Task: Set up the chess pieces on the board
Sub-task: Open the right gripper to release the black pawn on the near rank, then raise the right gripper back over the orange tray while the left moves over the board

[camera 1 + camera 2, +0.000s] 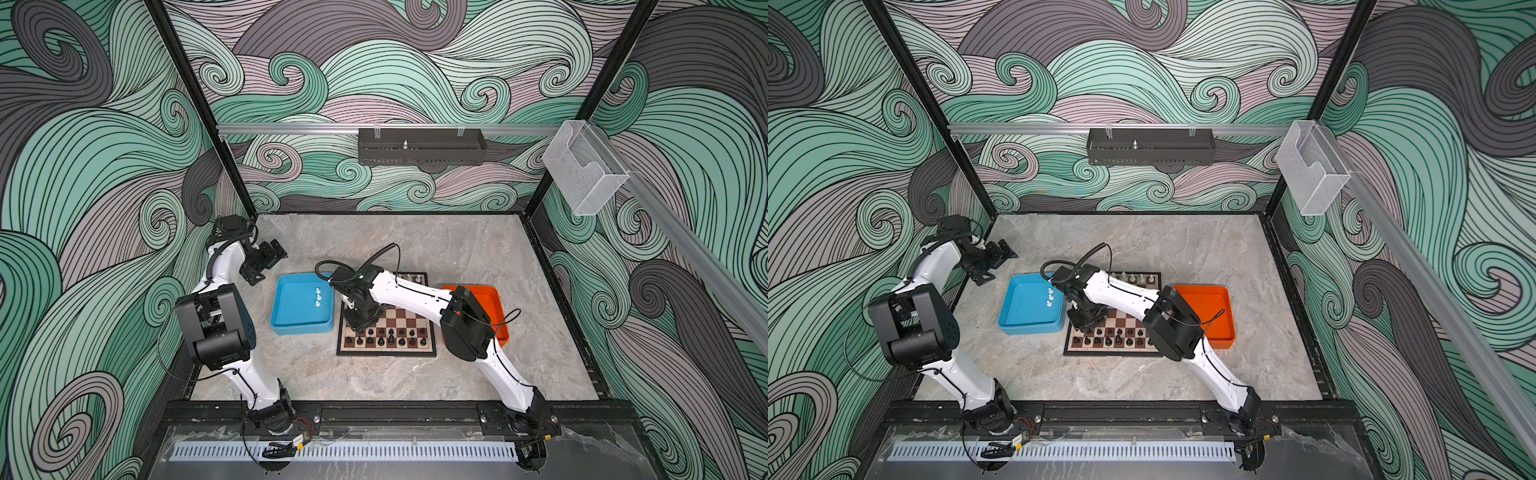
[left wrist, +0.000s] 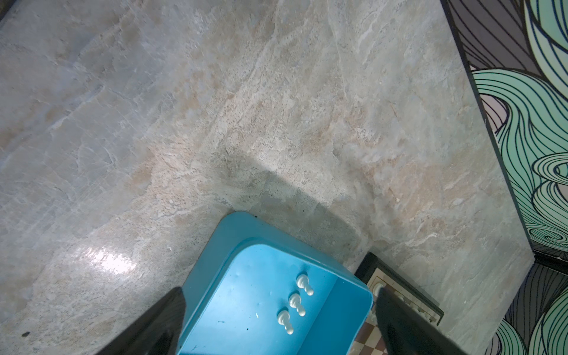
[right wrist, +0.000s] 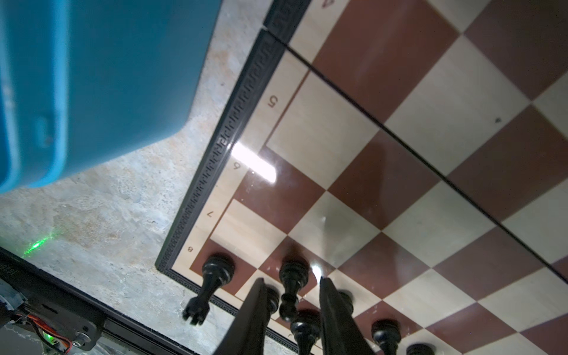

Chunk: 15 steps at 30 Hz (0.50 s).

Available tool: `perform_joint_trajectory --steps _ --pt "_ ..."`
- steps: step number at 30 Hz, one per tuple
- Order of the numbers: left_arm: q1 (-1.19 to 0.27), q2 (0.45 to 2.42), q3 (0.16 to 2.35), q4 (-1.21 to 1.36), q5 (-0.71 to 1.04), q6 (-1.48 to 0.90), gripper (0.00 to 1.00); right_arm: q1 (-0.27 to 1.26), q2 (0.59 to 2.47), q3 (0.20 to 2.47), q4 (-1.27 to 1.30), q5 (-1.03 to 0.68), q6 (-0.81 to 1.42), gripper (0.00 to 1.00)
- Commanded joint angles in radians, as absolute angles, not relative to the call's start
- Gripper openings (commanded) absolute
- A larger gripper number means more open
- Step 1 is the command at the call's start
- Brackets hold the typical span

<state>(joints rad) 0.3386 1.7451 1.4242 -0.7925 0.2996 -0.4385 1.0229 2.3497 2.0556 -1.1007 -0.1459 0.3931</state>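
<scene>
Now the right gripper (image 3: 291, 278) hangs low over the lower left corner of the board (image 1: 386, 352) in both top views. In the right wrist view its jaws stand a little apart, one on each side of a black pawn (image 3: 290, 289). A sliver of gap shows on either side, so nothing is pinched, and the pawn stands upright on its own square. A rook (image 3: 215, 275) occupies the corner square beside it, and more black pieces (image 1: 390, 337) fill the two rows along the board's lower edge. The left gripper (image 2: 280, 292) is spread wide and empty, held just off the upper left corner of the blue tray (image 1: 301, 330). In that tray three white pawns (image 1: 318, 297) sit in a short line.

These pieces look light, hard and smooth. They are narrow-waisted and small-footed, so they seem likely to topple at a nudge or squirt out of a slanted pinch. The best hold is probably on the stem just under the round head, with the fingers coming straight down. Neighbours stand close, so any withdrawal should go straight up before moving sideways.
</scene>
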Motion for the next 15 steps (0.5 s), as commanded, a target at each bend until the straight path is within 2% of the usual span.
perform_joint_trajectory --steps 1,15 --pt "0.346 1.731 1.422 -0.798 0.31 -0.447 0.99 1.026 2.311 2.083 -1.119 -0.13 0.383 0.32" --pt "0.332 1.71 1.398 -0.766 0.328 -0.447 0.99 0.975 2.199 2.073 -1.124 -0.143 0.365 0.36"
